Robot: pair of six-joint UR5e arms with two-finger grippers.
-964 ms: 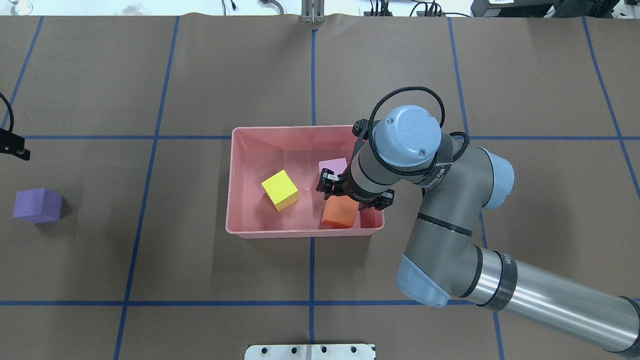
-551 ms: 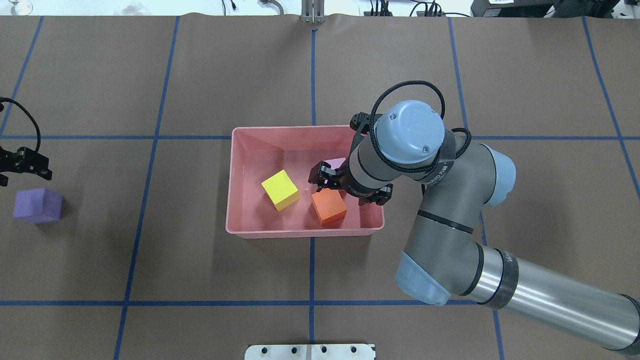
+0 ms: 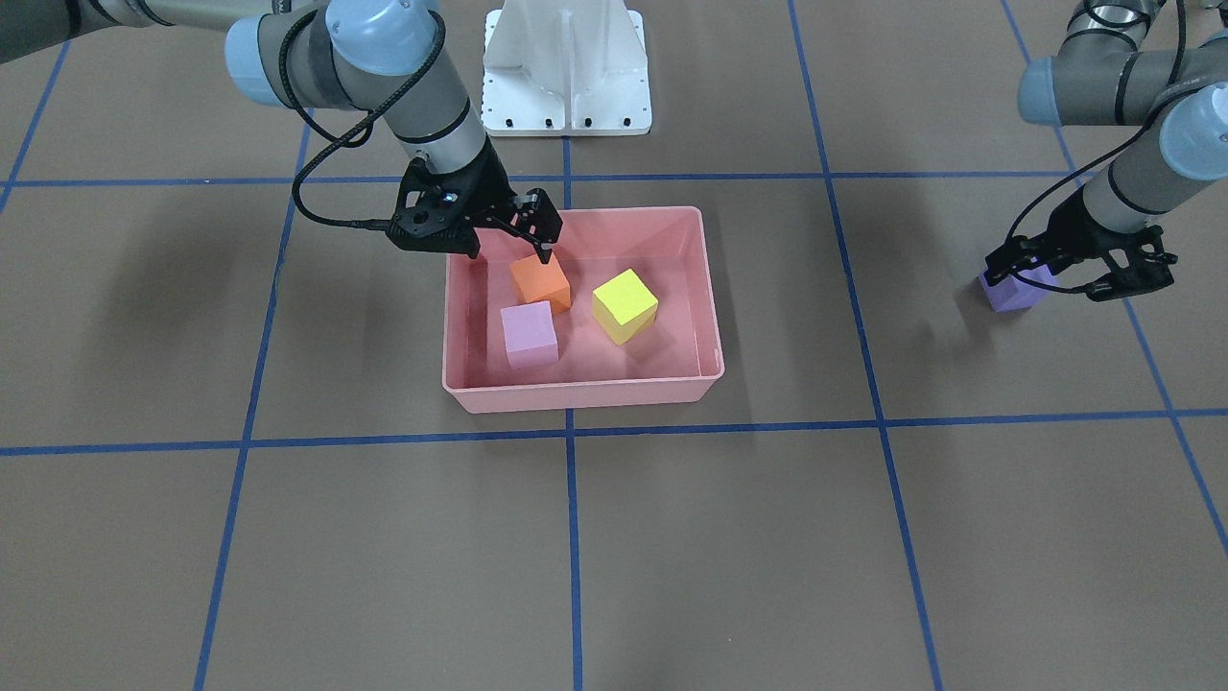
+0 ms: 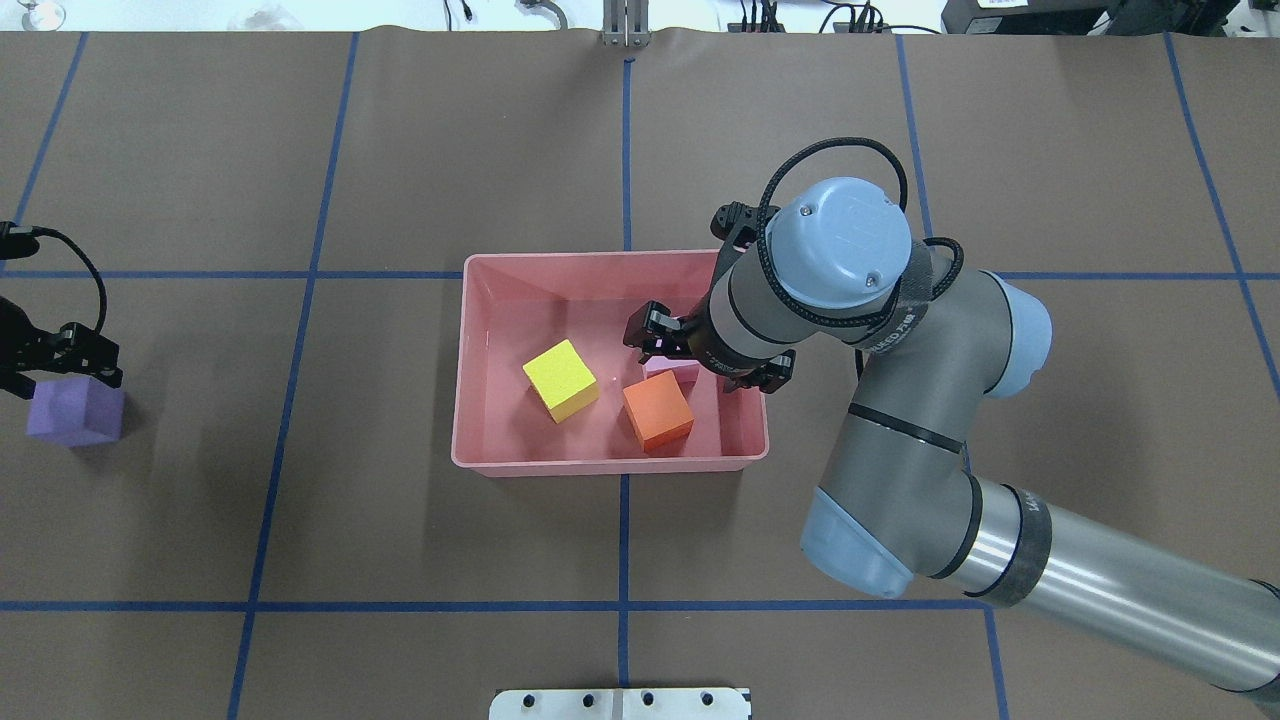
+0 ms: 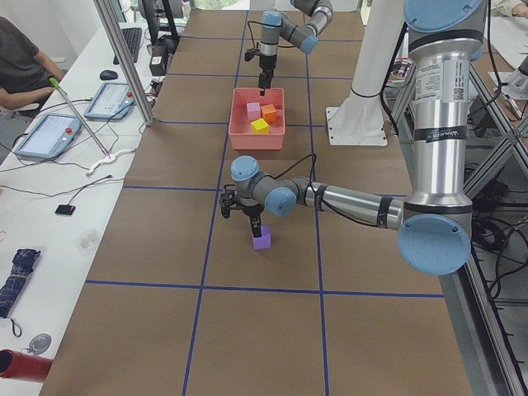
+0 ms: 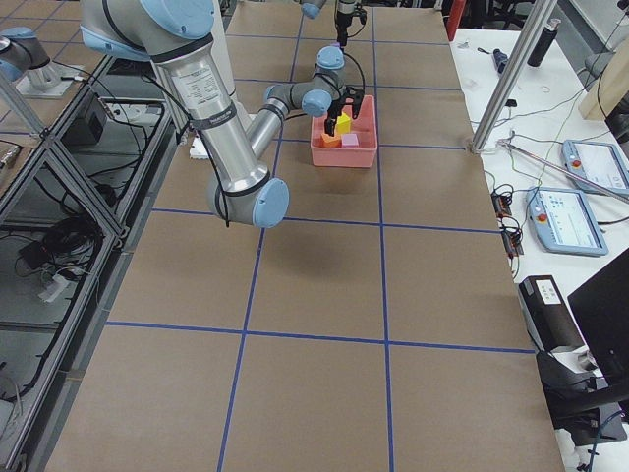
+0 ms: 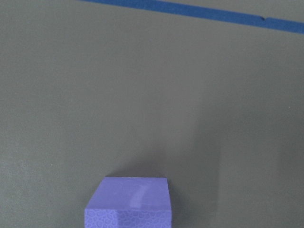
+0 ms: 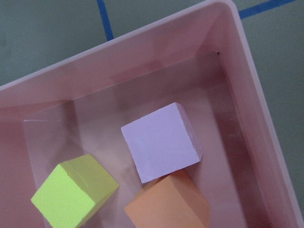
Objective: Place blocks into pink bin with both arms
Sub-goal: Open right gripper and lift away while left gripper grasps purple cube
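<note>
A wide table (image 4: 200,520) covered in brown paper and marked into large squares by blue tape lines (image 4: 625,150) fills the scene. The robot's white base plate (image 3: 566,67) sits at the table's robot-side edge.

Two grey arms with light-blue joint caps reach over it. The right arm (image 4: 900,400) bends in over the middle of the table. The left arm (image 3: 1132,182) reaches out to the robot's left side.

The pink bin (image 4: 600,462), a low rectangular tray, sits at the table's centre where blue lines cross.

The right gripper (image 3: 508,248) hangs inside the bin's outline, above the right-hand part of its floor. Its black fingers are spread apart and hold nothing; they hang well above the blocks.

The left gripper (image 3: 1074,272) hangs low over the purple block with its fingers spread wide. Whether a finger touches the block cannot be told.

Three blocks lie on the bin floor. The yellow-green block (image 4: 561,380) sits near the middle, turned at an angle. The orange block (image 4: 658,412) lies near the robot-side wall. The light pink block (image 3: 530,333) lies just beside it on the far side, its edge close against the orange block's corner.

The purple block (image 4: 75,412) rests on the bare paper, well apart from the bin, on the robot's left.
</note>
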